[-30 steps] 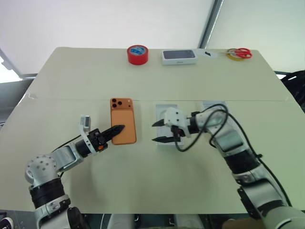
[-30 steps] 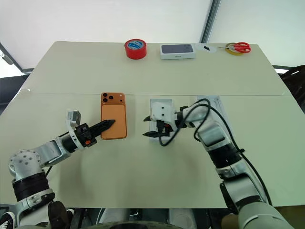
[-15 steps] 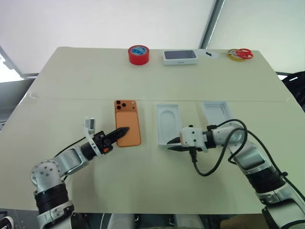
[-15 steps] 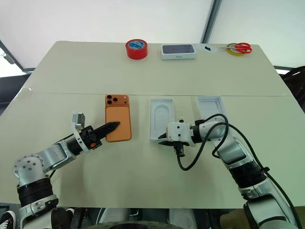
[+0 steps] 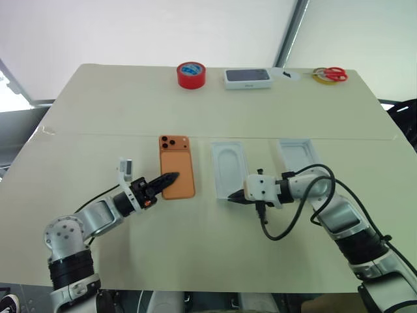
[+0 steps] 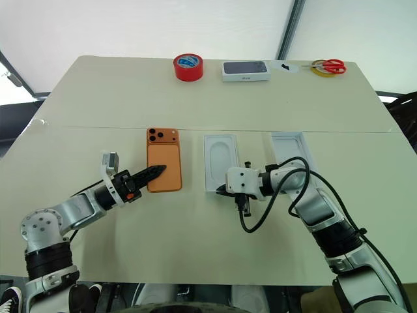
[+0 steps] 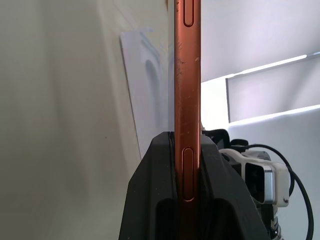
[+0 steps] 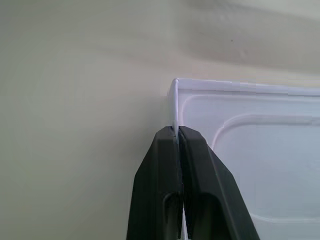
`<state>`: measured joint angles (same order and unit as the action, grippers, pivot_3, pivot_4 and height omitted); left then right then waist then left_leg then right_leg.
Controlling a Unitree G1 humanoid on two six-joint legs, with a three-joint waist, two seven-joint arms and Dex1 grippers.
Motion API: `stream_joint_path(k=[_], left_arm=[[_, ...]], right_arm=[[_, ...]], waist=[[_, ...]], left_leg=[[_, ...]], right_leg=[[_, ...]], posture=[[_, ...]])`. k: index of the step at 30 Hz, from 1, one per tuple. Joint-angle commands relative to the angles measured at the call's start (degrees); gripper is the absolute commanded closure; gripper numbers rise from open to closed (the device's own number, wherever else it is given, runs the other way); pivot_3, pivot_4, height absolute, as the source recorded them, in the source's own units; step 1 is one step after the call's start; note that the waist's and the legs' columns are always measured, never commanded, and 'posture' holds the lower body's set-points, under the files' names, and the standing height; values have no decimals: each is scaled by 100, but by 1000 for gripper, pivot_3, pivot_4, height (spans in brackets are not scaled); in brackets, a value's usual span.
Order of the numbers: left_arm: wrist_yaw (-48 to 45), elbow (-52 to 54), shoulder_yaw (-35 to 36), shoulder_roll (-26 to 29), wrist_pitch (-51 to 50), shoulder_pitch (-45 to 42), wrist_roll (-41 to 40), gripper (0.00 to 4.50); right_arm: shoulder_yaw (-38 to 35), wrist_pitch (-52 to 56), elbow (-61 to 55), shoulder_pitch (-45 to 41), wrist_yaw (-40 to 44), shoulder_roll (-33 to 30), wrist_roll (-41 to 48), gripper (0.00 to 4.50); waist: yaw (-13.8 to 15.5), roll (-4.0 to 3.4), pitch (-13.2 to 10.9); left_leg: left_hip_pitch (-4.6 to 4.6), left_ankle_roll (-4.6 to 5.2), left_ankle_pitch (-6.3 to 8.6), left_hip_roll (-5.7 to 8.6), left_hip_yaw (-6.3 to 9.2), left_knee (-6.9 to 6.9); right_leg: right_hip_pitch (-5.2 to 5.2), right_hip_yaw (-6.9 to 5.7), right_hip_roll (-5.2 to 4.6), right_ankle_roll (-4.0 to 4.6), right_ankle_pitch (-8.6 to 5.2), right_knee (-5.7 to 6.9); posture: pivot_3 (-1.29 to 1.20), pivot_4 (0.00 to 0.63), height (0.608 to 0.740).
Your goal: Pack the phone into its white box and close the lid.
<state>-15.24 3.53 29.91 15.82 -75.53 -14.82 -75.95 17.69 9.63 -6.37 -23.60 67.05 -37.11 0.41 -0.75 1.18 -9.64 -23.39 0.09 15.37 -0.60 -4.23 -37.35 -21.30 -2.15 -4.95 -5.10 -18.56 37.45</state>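
The orange phone (image 5: 176,175) is held level above the table, back up, with its camera cluster at the far end. My left gripper (image 5: 168,177) is shut on the phone's left edge, and the phone's side (image 7: 187,90) sits clamped between the fingers. To its right lies the white box (image 5: 229,149), whose inside is covered by a white insert (image 5: 230,173) with a rounded oval recess. My right gripper (image 5: 232,198) is shut on the box's thin wall (image 8: 175,105) at the near left corner. The lid (image 5: 296,153) lies open side up, farther right.
A red tape roll (image 5: 191,75), a sealed box with a dark top (image 5: 247,77) and red scissors on a yellow tape ring (image 5: 329,74) stand along the far edge. A black cable (image 5: 287,225) loops beside my right wrist.
My right gripper came down from above the white box to its near left corner and shut on the wall. The left gripper kept hold of the phone and moved it slightly to the right.
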Motion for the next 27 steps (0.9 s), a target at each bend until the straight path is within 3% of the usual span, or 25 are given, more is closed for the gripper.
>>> stream_joint_path(k=[1,7,15,18,20,23,27], left_arm=[[188,273,-36,-20,303,-256,-365,4500],[548,195,-228,-148,606,-613,-619,4500],[698,241,-642,-244,815,-635,-763,4500],[650,206,-734,-201,824,-494,-764,4500],[594,201,-802,-161,853,-433,-688,4500],[538,125,-864,-124,895,-426,-667,4500],[501,-46,-1041,-118,804,-498,-648,4500]], right_arm=[[-52,541,-567,-87,-110,66,192,4414],[301,1542,-1091,-216,-533,538,89,4414],[571,2091,-1157,-403,-888,970,167,4414],[460,2098,-1256,-419,-799,848,313,3515],[170,2388,-1535,-436,-550,696,789,2533],[-234,2541,-1532,-530,-430,467,1180,2533],[-349,1592,-365,-660,-384,-274,604,2533]], waist=[[6,0,0],[5,0,0],[2,0,0],[2,0,0],[6,0,0],[11,1,-1],[15,1,0]], left_leg=[[0,0,0,0,0,0],[-1,0,0,0,1,-2],[-2,1,-1,-1,1,-11],[-2,1,-1,-3,2,-12],[-2,1,-1,-4,2,-12],[-3,1,-1,-4,4,-16],[-2,2,0,-4,6,-19]], right_leg=[[0,0,0,0,0,0],[1,-2,2,0,0,1],[2,-2,9,-1,0,6],[3,-2,14,-1,0,5],[2,-2,14,-1,0,5],[6,-2,14,-1,0,5],[10,-3,14,-1,0,5]], posture=[[0,150,730],[0,150,730],[0,150,730],[0,150,730],[0,150,730],[0,150,730],[0,150,730]])
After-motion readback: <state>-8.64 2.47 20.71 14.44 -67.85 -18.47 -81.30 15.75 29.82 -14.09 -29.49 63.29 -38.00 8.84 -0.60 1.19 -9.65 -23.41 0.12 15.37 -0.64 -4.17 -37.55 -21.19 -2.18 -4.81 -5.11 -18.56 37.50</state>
